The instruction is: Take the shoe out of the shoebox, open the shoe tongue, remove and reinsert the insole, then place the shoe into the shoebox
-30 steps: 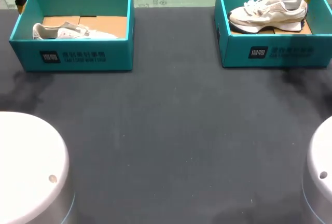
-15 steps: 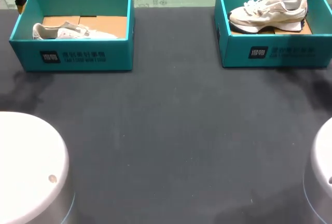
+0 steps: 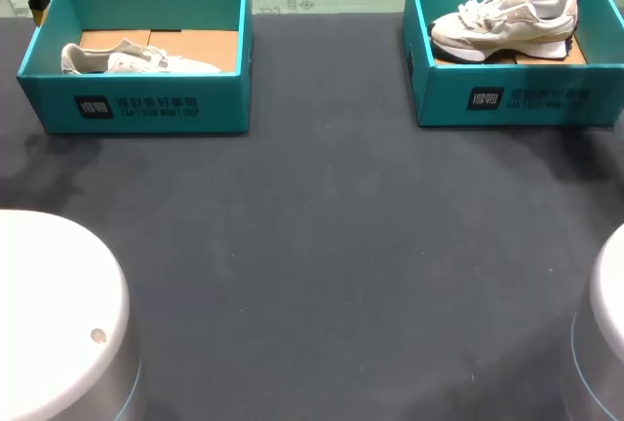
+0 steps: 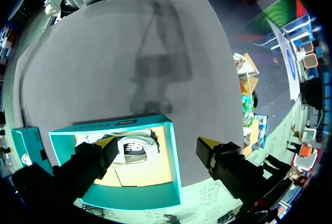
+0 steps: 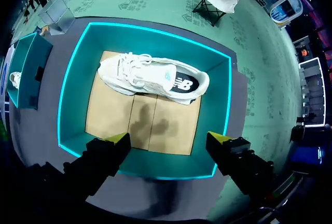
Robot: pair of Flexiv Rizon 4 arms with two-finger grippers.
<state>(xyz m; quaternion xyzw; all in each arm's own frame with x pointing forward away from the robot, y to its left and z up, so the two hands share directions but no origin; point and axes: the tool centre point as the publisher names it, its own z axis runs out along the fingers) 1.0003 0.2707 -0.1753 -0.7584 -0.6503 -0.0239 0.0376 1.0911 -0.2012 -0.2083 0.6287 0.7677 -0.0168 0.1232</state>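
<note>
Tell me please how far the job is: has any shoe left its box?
Nothing looks done: the right shoe lies in the right shoebox, the left shoe in the left shoebox. In hand: the right gripper hangs open above the right shoebox, the left gripper open at the left shoebox's edge, both empty. Left: every step, from lifting a shoe out.

Left shoe (image 3: 127, 58) half-hidden behind box wall (image 3: 136, 104) — right shoebox (image 3: 517, 99) cropped at edge.
</note>
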